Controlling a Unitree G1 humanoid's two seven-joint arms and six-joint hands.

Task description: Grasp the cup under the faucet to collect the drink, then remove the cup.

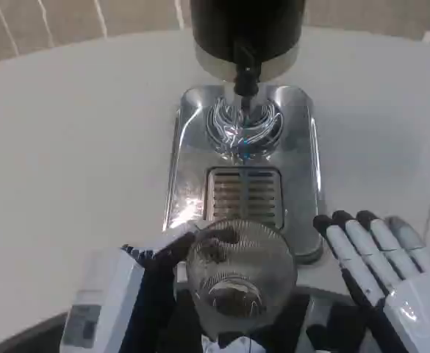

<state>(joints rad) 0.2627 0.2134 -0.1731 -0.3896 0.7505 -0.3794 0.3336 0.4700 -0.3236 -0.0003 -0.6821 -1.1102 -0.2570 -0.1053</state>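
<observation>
A clear ribbed glass cup [240,272] is held in the air short of the dispenser's shiny steel tray [303,169], in front of the slotted drain grille [244,195]. My left hand [152,276] grips the cup from its left side, dark fingers wrapped on the rim and wall. The black faucet [245,73] hangs from the dark dispenser body [245,29] at the far end, well beyond the cup. My right hand [380,268] is held up and open to the right of the cup, fingers straight and pointing away, touching nothing.
The round white table [75,132] spreads out on both sides of the dispenser. The tray's raised steel rim runs along its left and right edges. A floor with pale lines shows past the table's far edge.
</observation>
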